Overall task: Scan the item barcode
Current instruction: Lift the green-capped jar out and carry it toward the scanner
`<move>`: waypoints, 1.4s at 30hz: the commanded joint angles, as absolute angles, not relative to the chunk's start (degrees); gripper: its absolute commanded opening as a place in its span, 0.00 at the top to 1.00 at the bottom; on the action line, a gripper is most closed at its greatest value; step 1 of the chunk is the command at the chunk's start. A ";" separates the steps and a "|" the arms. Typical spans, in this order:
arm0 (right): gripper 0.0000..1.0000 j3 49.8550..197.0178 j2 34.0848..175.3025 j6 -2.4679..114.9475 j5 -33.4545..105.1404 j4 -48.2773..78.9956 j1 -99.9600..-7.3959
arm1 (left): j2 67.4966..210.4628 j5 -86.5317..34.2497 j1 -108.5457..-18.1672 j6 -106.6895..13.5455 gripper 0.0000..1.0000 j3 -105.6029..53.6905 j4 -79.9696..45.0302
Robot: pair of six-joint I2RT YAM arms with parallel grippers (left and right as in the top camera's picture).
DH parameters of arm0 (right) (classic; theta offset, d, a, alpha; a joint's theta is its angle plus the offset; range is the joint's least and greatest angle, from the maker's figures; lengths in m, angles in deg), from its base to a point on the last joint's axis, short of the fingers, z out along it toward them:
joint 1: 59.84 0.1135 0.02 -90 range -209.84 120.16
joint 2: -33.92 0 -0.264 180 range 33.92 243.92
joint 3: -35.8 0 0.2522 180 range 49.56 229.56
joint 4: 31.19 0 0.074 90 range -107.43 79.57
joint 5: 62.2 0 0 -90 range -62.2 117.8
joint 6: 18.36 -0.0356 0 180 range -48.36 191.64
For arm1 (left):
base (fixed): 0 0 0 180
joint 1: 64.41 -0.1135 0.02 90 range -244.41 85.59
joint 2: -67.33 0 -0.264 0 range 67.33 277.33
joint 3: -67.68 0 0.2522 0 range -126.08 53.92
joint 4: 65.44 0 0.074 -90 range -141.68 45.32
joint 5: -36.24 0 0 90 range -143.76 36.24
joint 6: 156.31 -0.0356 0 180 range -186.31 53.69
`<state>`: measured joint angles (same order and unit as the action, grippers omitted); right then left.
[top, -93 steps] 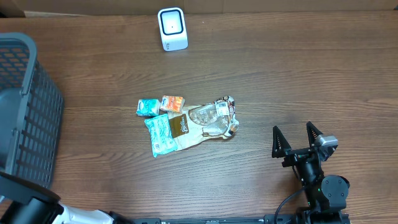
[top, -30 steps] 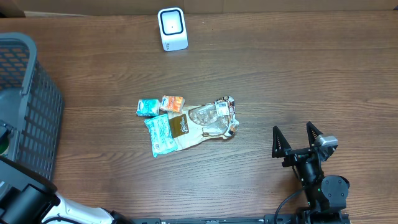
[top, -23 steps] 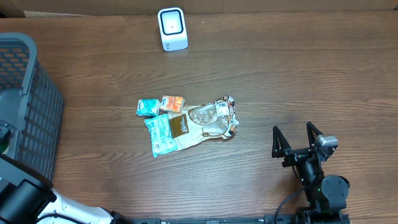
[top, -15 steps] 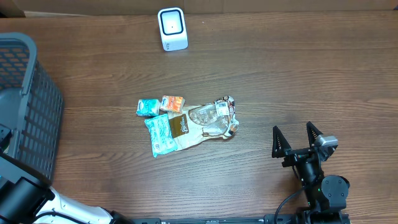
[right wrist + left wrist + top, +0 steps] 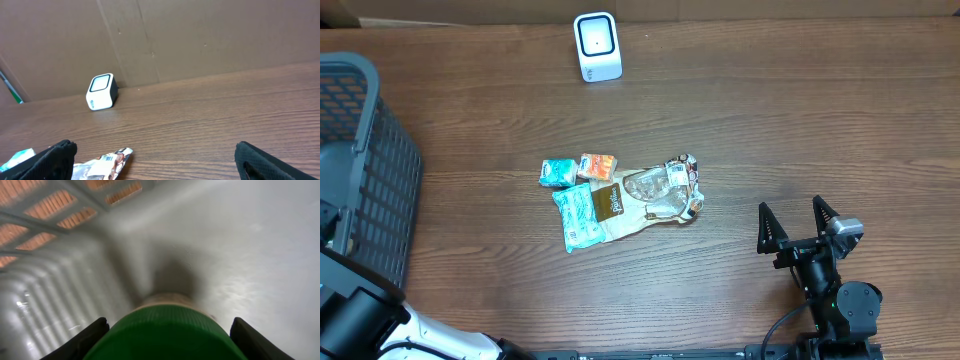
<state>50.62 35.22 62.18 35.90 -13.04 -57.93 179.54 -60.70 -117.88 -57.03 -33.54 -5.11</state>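
Left wrist camera showed me the blurred green item (image 5: 167, 337), rounded and finely ribbed, low inside the grey plastic lattice basket (image 5: 60, 210), with the left gripper (image 5: 168, 324) pinching its sides. I saw the right gripper (image 5: 798, 217) spread wide over the wood-grain table (image 5: 790, 110), with crinkly packets (image 5: 620, 200) and a white scanner (image 5: 597, 46) well apart from it.

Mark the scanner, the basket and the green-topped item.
scanner (image 5: 597, 45): overhead view, on its white front face.
basket (image 5: 380, 200): overhead view, on its mesh side wall.
green-topped item (image 5: 165, 332): left wrist view, on its green ribbed top.
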 commanded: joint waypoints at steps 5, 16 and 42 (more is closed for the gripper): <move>0.00 50.05 35.18 61.57 35.37 -13.24 -57.89 | 168.52 -52.57 -117.09 -54.45 0.43 -43.75 -2.55; 0.00 50.05 35.18 61.57 35.37 -13.24 -57.89 | 154.09 -43.87 -112.81 -49.86 0.41 -46.85 -3.01; 0.00 50.05 35.18 61.59 35.37 -13.24 -57.89 | 142.75 -49.53 -76.90 -49.56 0.44 -44.36 9.40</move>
<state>50.62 35.22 62.18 35.88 -13.04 -57.93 140.13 -46.38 -79.45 -49.91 -45.19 8.59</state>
